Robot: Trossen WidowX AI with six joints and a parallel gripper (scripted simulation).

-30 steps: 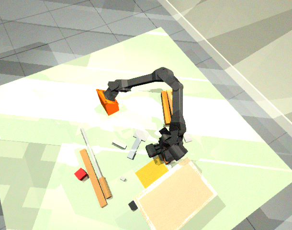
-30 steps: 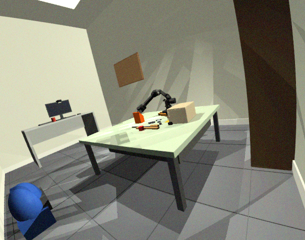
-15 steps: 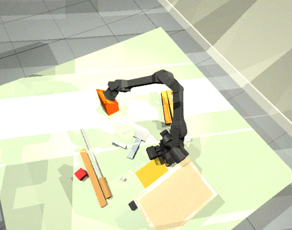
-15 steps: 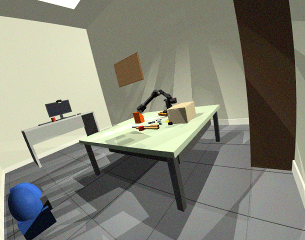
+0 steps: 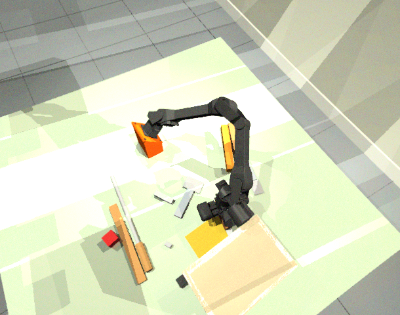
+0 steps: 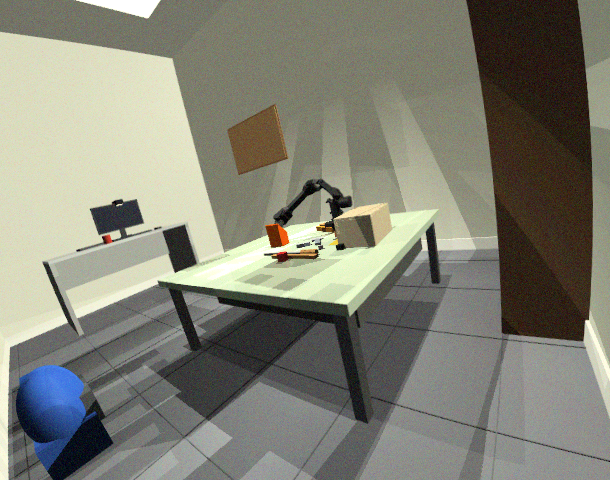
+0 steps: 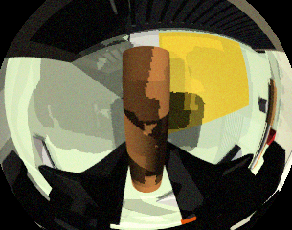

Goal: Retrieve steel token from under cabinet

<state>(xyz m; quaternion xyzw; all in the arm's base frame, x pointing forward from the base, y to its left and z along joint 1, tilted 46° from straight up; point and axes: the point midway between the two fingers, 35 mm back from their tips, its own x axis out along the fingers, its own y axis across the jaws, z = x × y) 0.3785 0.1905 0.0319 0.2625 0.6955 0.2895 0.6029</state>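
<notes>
My gripper (image 7: 145,145) (image 5: 223,219) is shut on a brown wooden rod (image 7: 146,115). It is low over the table, at the near edge of the yellow marked area (image 5: 203,240) (image 7: 213,71) in front of the beige cabinet (image 5: 242,268) (image 6: 364,224). In the wrist view the rod points ahead, towards the dark slotted base of the cabinet (image 7: 184,22). Its far end lies beside the yellow area's left edge. I can see the steel token in the top view.
On the table (image 6: 315,289) lie a long wooden slat (image 5: 127,244), a steel rod with a wooden handle (image 5: 130,224), a red cube (image 5: 110,238), several grey flat pieces (image 5: 184,203), a small black cube (image 5: 181,281) and orange bars (image 5: 227,146). An orange block (image 5: 151,144) sits at the arm's base.
</notes>
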